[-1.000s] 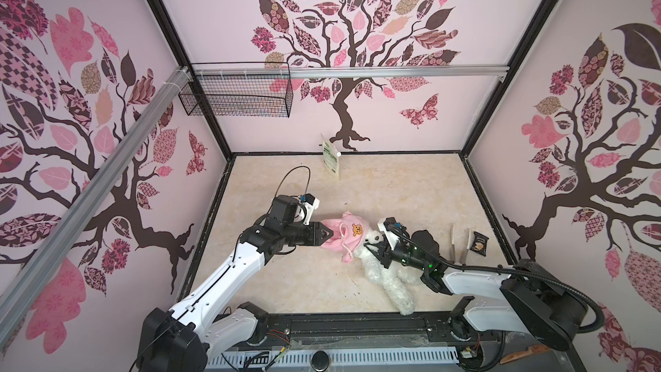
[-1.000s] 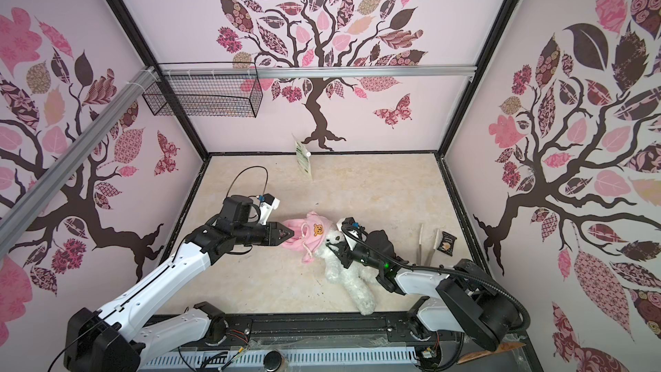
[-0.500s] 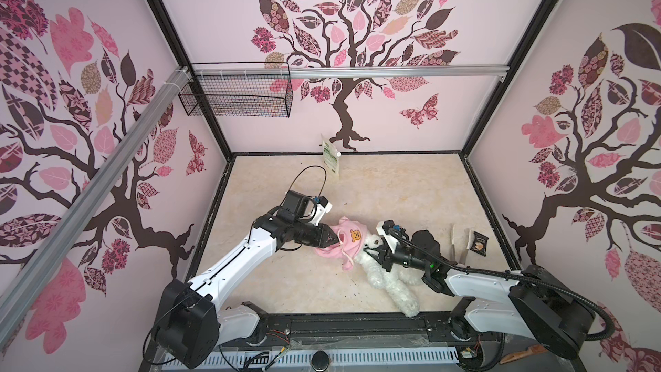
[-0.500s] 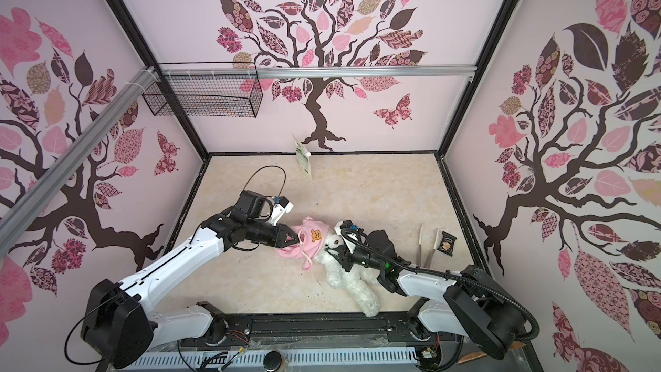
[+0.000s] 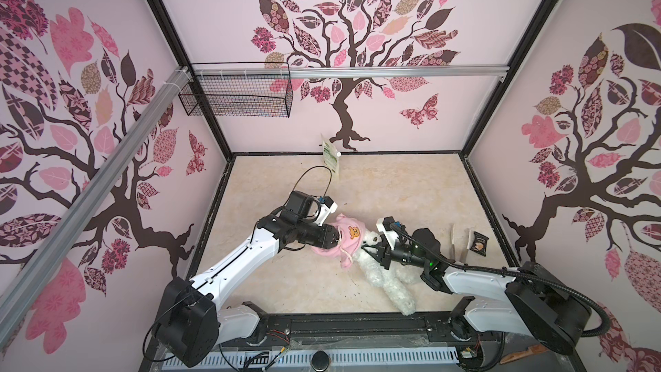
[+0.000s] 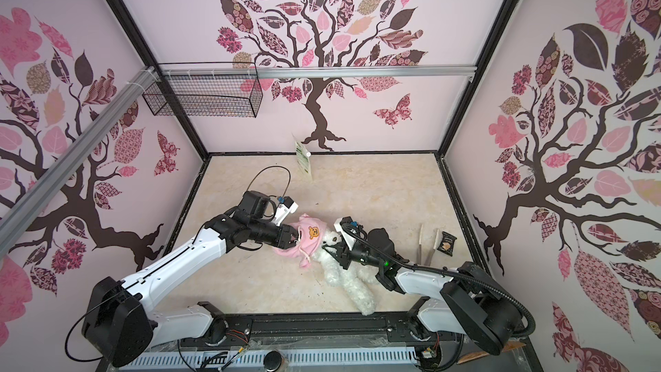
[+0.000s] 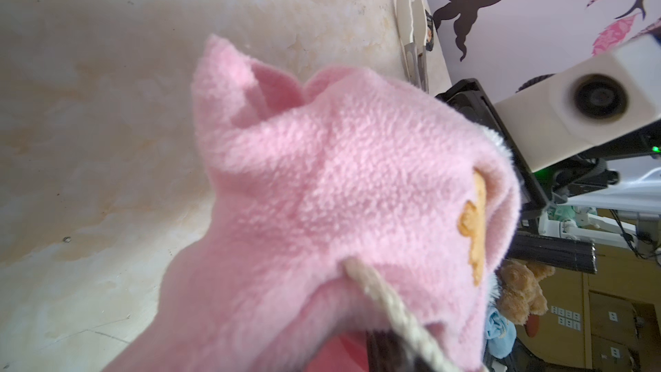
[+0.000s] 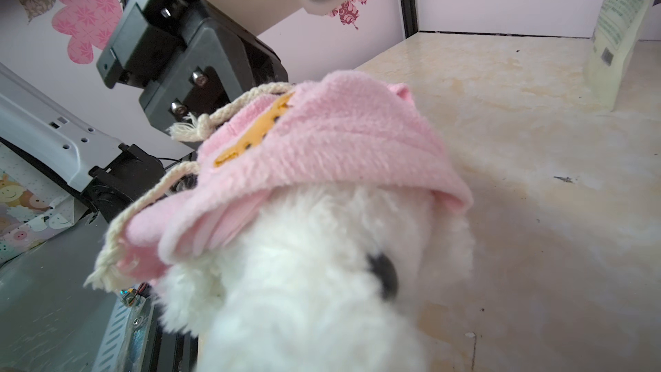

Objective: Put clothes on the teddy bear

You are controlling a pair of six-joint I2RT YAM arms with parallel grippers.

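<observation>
— Two pincers, and both were mine. My right gripper (image 5: 370, 249) was clamped on the teddy bear (image 5: 386, 277) at its head end, black fingers (image 6: 331, 249) pressed into the white fur.

— Where was the bear?

— Held up by the head over the beige floor (image 5: 393, 187) near the front rail (image 5: 357, 323), legs toward the rail and head toward the middle. In my right wrist view the bear (image 8: 304, 280) filled the near half of the frame, one dark eye showing.

— And the pink garment?

— The pink hooded top (image 5: 345, 241) sat over the bear's head like a cap, its orange bear-face patch (image 5: 354, 232) facing up. The rim of the top (image 8: 322, 144) lay across the bear's brow, a cream drawstring (image 8: 200, 125) hanging off one side.

— Your other pincer?

— My left gripper (image 5: 336, 239) was at the far edge of the top, jaws drawn in on the pink fleece. My left wrist view showed little but the top (image 7: 339, 191) up close, its cord (image 7: 379, 291) running toward the lens.

— Anything further off?

— A pair of cream tongs (image 5: 459, 243) and a small dark packet (image 5: 478, 243) lay by the right wall, well apart from the bear. A green-printed pouch (image 5: 331, 153) stood against the back wall, and a wire basket (image 5: 236, 96) hung from the rail above.
</observation>
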